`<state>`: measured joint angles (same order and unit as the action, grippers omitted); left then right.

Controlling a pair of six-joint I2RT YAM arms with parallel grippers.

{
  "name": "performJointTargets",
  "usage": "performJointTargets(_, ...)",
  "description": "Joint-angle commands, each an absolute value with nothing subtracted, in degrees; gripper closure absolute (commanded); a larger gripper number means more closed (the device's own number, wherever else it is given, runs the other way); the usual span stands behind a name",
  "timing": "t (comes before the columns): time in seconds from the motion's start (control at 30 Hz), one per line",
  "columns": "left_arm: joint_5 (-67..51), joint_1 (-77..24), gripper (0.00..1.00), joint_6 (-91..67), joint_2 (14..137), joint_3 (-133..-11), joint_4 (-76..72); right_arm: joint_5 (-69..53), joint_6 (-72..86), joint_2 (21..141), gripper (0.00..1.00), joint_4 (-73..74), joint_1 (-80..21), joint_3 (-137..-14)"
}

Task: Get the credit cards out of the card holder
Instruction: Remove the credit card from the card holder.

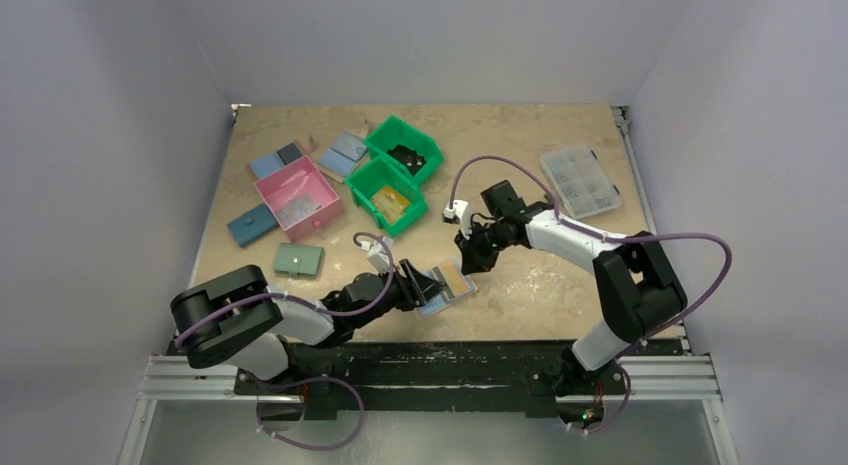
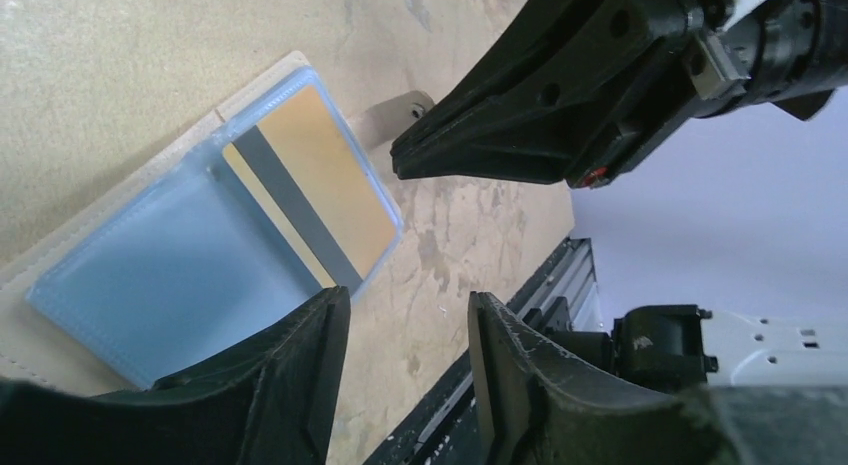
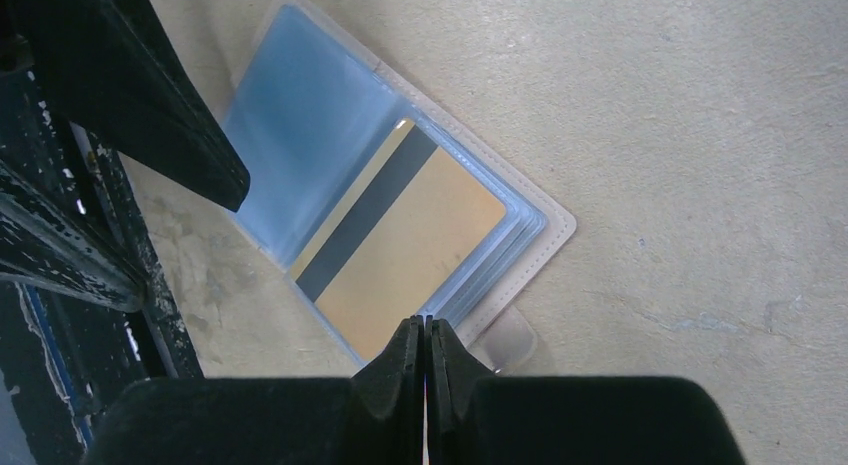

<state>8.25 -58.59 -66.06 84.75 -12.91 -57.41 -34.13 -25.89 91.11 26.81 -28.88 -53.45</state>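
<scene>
The card holder (image 1: 445, 287) lies open and flat near the table's front edge, beige outside with light-blue clear sleeves (image 2: 150, 275) (image 3: 300, 135). A yellow-orange credit card (image 2: 315, 180) (image 3: 400, 245) with a dark stripe sits inside the right-hand sleeve. My left gripper (image 1: 420, 283) (image 2: 408, 310) is open at the holder's near edge; one finger (image 2: 290, 375) overlaps the blue panel and bare table shows between the jaws. My right gripper (image 1: 468, 260) (image 3: 427, 325) is shut, its tips just over the card's sleeve by the holder's tab, with nothing visible between them.
Two green bins (image 1: 400, 175), a pink bin (image 1: 298, 195), a sage-green wallet (image 1: 298, 259), a dark-blue wallet (image 1: 252, 225) and more flat wallets lie at the back left. A clear compartment box (image 1: 580, 180) sits at the back right. The black front rail (image 2: 520, 315) runs close by the holder.
</scene>
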Motion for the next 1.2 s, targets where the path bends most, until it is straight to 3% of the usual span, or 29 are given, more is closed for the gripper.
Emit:
performJointTargets(0.0, 12.5, -58.8, 0.52, -68.0, 84.1, -16.6, -48.0, -31.3, -22.4, 92.0, 0.94, 24.2, -29.4, -55.9)
performJointTargets(0.37, 14.9, -58.8, 0.68, -66.7, 87.5, -23.2, -36.2, -31.0, -21.9, 94.3, 0.95, 25.1, -30.0, -56.8)
performJointTargets(0.83, 15.3, -58.7, 0.69, -66.9, 92.3, -26.5, -31.5, -38.5, -23.5, 96.4, 0.94, 28.8, -30.8, -58.5)
performJointTargets(1.0, 15.3, -58.7, 0.88, -67.2, 92.4, -26.2, -31.6, -41.9, -24.0, 96.9, 0.94, 30.0, -30.8, -59.0)
performJointTargets(1.17, 14.3, -58.2, 0.89, -67.5, 91.6, -25.3, -32.4, -41.6, -22.9, 96.9, 0.92, 28.7, -30.8, -58.9)
